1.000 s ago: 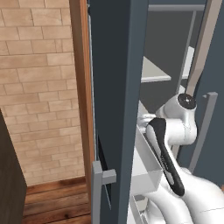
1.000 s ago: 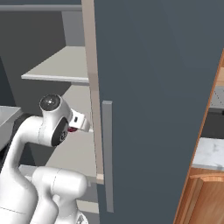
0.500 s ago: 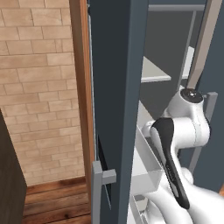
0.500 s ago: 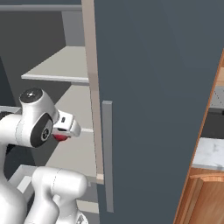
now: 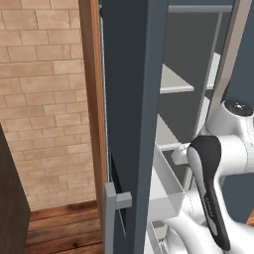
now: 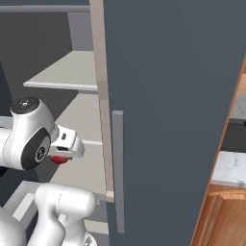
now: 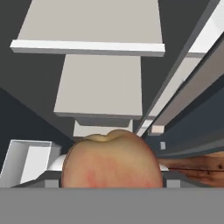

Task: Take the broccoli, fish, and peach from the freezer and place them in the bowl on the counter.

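- A tan brick wall is seen on the left.
- A brown wooden floor is laid below it.
- A wooden post is set beside the bricks.
- Brown wooden cabinets are seen at the right.

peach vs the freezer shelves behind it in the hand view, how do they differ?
The peach is round, red-orange with a yellowish top; the freezer shelves are flat, pale grey slabs. The peach sits between the gripper fingers, filling the foreground; the shelves are fixed farther back. Both look smooth.
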### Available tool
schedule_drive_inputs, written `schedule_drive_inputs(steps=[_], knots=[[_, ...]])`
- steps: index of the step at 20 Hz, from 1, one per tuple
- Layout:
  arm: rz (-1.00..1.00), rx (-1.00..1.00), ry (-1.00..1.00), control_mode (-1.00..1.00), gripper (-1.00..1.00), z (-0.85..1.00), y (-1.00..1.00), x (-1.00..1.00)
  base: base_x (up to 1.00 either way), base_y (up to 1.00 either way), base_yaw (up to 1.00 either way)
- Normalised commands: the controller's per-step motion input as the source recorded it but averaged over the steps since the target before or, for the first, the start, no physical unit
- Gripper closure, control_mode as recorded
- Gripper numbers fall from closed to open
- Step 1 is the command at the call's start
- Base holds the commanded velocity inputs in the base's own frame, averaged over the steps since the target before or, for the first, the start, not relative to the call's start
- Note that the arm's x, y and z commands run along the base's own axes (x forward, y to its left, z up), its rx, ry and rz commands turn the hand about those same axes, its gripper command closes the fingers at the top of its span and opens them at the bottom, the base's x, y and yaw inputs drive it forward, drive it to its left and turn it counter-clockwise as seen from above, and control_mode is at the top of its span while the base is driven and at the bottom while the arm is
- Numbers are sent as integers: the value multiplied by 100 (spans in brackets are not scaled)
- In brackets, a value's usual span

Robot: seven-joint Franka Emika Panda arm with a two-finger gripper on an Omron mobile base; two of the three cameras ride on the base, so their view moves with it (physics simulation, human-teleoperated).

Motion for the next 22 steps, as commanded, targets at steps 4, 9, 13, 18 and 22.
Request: schedule_drive_inputs(steps=[4,9,13,18,22], knots=[[0,0,0,-100,100,21,-2,-27,0,0,0],[0,0,0,-100,100,31,-1,-18,0,0,0],[-1,0,0,-100,100,46,-12,-10,0,0,0],[0,0,0,-100,100,22,-6,-26,0,0,0],[0,0,0,100,100,0,-5,-18,-34,-13,0]])
